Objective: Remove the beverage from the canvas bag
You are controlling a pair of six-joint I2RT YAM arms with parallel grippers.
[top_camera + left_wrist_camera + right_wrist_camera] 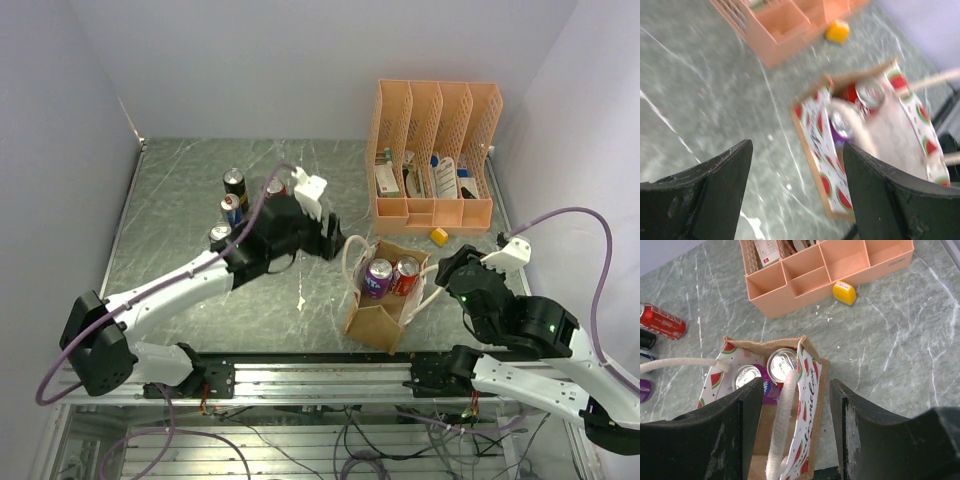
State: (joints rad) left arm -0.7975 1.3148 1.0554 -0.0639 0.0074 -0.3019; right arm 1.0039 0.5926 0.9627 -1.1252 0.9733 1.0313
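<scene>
The canvas bag (375, 322) stands open near the front edge, tan outside with a watermelon-print lining (810, 385). Inside it stand a purple can (378, 278) and a red can (405, 275), whose tops also show in the right wrist view as purple can (747, 377) and red can (781, 365). My left gripper (335, 243) hovers just left of the bag, open, with nothing between its fingers (715, 190). My right gripper (795, 385) is open at the bag's right side, above its right wall and a white rope handle (782, 415).
A peach organizer (435, 150) stands at the back right with a small yellow block (439, 236) before it. Several loose cans (231, 208) sit at the left of the table, one red can (662, 320) among them. Walls close in on three sides.
</scene>
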